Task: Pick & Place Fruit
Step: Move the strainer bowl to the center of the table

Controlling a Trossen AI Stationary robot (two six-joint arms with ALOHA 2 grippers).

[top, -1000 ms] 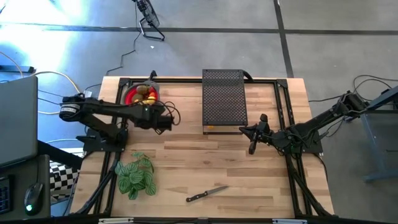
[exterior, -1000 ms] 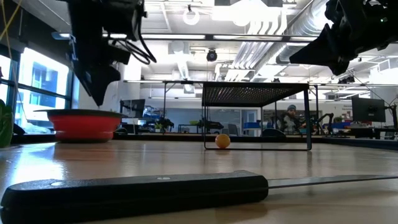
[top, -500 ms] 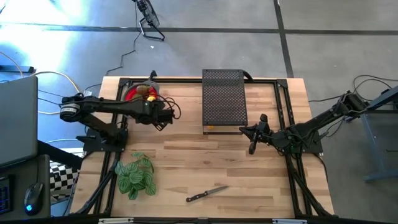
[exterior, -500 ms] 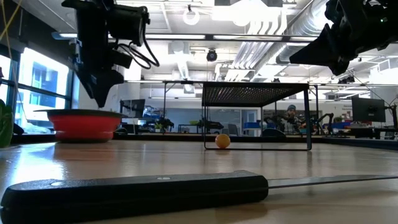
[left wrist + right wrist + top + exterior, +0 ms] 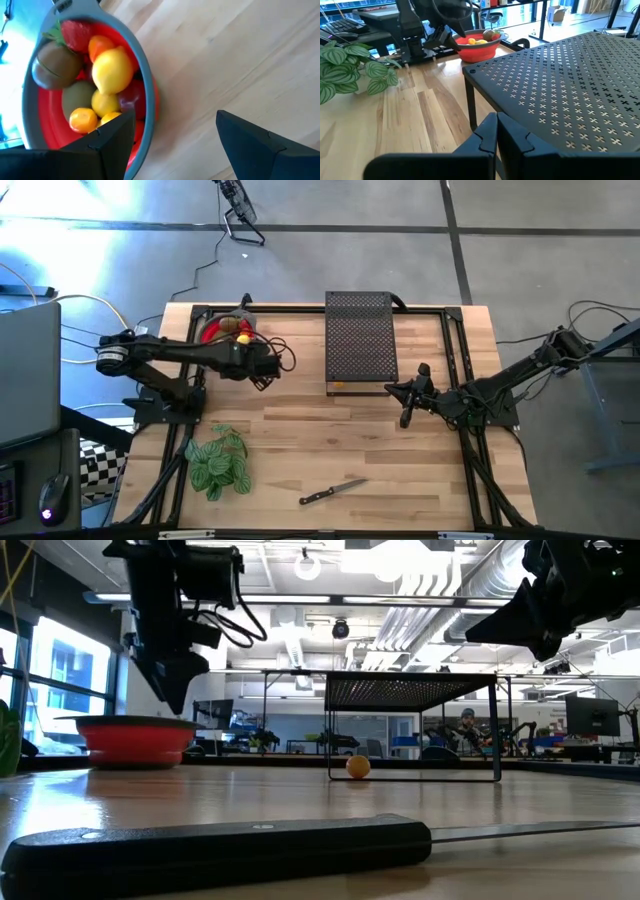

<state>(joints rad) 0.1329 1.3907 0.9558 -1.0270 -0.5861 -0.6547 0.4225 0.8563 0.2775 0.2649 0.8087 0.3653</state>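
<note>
Left hand (image 5: 172,135) spread, empty, shifted off red bowl (image 5: 145,75) toward mesh rack (drop done); fruit (image 5: 112,67) piled behind. Orange fruit (image 5: 358,766) ahead under rack. Right hand (image 5: 496,131) pressed together, parked.

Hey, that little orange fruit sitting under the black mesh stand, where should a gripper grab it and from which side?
Grip the small orange fruit across its round middle, coming in low from the table's open front side. The black mesh stand roofs it, so a straight-down approach looks blocked.
</note>
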